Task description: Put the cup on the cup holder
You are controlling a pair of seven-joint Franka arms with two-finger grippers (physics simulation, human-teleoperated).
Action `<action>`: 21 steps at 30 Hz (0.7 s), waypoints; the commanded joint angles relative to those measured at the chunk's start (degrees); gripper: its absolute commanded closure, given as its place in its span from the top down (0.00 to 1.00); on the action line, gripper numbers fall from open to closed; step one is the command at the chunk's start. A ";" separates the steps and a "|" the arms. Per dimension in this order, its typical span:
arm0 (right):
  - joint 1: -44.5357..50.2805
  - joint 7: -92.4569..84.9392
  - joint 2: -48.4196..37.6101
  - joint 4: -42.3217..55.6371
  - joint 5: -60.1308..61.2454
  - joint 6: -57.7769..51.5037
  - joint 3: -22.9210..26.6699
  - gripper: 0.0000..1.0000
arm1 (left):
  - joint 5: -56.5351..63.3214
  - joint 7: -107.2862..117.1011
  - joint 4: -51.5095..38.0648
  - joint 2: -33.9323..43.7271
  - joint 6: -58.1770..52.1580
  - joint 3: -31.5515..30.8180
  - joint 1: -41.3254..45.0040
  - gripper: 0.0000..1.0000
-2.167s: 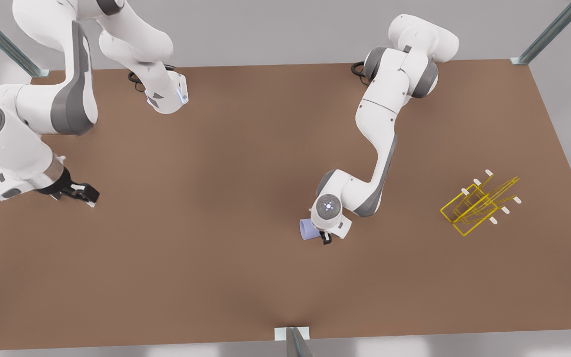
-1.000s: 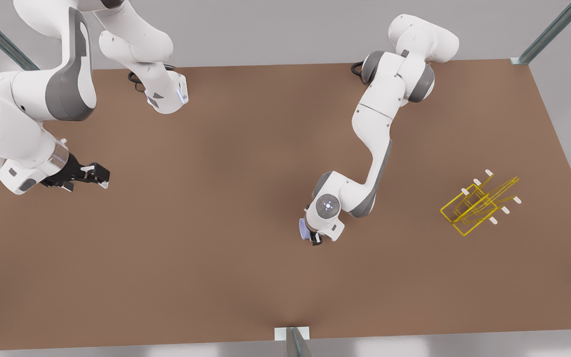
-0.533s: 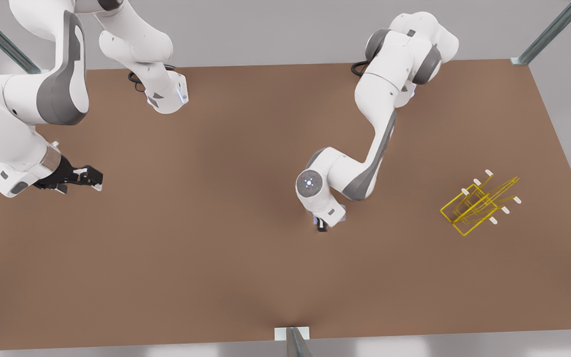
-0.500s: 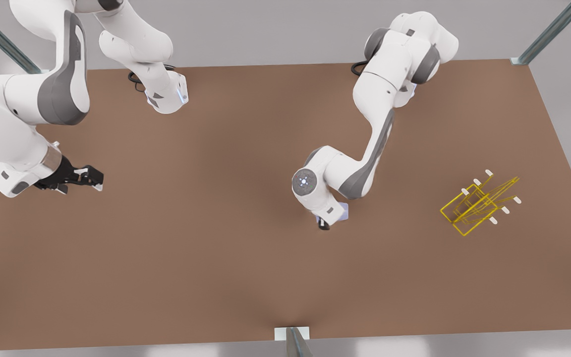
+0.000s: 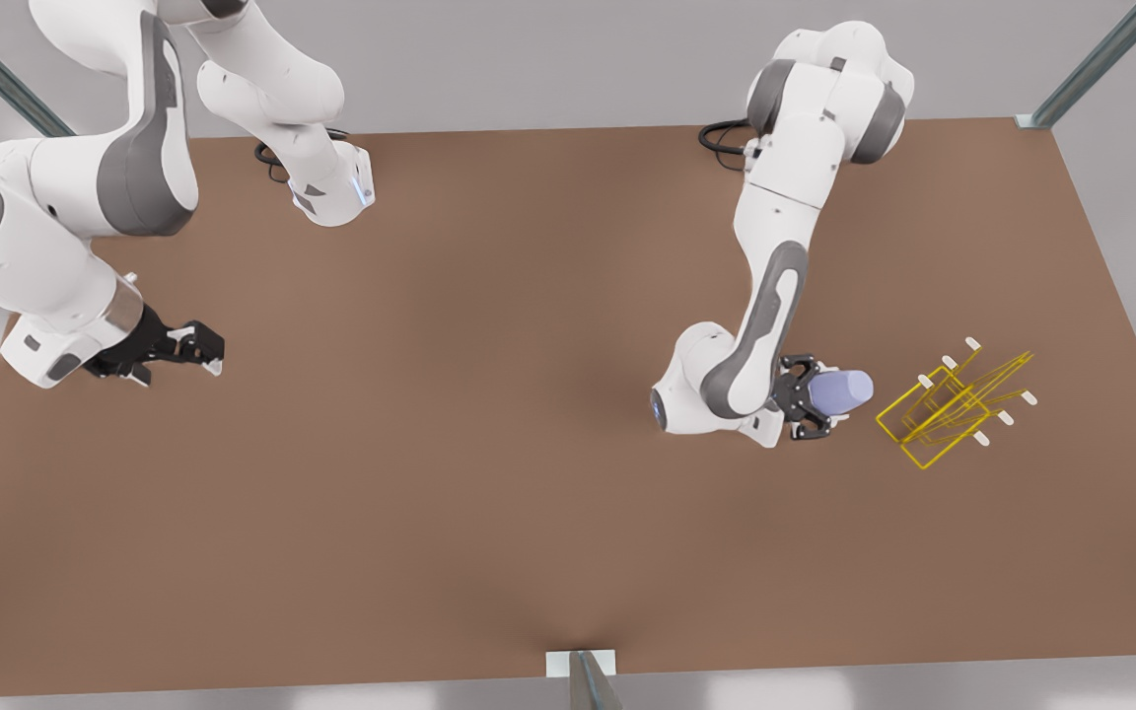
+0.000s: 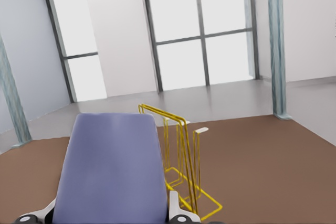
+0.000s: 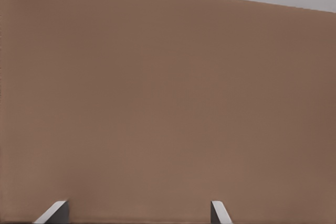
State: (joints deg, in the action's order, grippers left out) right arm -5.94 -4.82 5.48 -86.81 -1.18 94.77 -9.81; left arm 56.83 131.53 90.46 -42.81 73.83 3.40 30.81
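The lavender-blue cup (image 5: 839, 392) hangs upside down above the table, with my left gripper (image 5: 815, 397) shut on it. Its base points up, and the yellow wire cup holder (image 5: 953, 406) stands just beyond it toward the front view's right, a small gap between them. In the left wrist view the cup (image 6: 110, 166) sits between the fingers of the left gripper (image 6: 107, 213), and the cup holder (image 6: 181, 156) rises right behind it. My right gripper (image 5: 208, 353) waits open over the table at the front view's left, its fingertips apart around bare table (image 7: 137, 212).
The brown table (image 5: 489, 394) stretches wide between the two arms. Both arm bases stand at its far edge. Metal frame posts mark the far corners, and a small bracket (image 5: 580, 663) sits at the near edge.
The left gripper has carried the cup from the table's middle toward the front view's right, up to the cup holder, and turned it upside down. The right gripper shifted only slightly.
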 commanded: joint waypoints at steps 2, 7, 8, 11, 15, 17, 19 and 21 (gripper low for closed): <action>0.49 -1.77 -0.38 -0.73 0.04 -2.74 -1.44 1.00 | 9.26 12.61 8.15 2.91 5.88 0.02 -2.69 0.75; 0.49 -1.60 0.49 -0.99 -0.05 -3.27 -1.88 1.00 | 13.04 17.36 17.29 6.95 9.05 -0.06 -4.62 0.75; 0.58 -1.60 1.20 -0.90 -0.05 -3.19 -1.79 1.00 | 13.04 17.45 18.00 7.39 10.11 -0.06 -4.62 0.75; 0.58 -1.69 1.63 -0.90 -0.05 -3.27 -1.88 1.00 | 13.92 18.33 20.55 8.97 10.46 -0.06 -4.80 0.75; 0.84 -1.69 1.72 -0.99 -0.05 -3.63 -1.88 1.00 | 16.82 18.33 24.15 12.14 11.51 -0.06 -6.38 0.75; 0.84 -1.77 1.72 -0.99 -0.05 -3.54 -1.88 1.00 | 18.49 18.41 25.38 13.02 11.60 -0.06 -7.17 0.75; 0.84 -1.77 1.72 -0.99 -0.05 -3.71 -1.88 1.00 | 19.46 18.50 25.73 13.28 11.69 -0.06 -7.87 0.75; 0.84 -1.77 1.72 -0.99 -0.05 -3.80 -1.88 1.00 | 22.36 18.59 26.26 13.54 13.01 -0.06 -9.89 0.75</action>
State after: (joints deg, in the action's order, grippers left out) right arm -5.08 -5.98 7.26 -87.83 -1.27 91.31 -11.65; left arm 76.26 143.64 116.58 -29.44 85.19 3.32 21.53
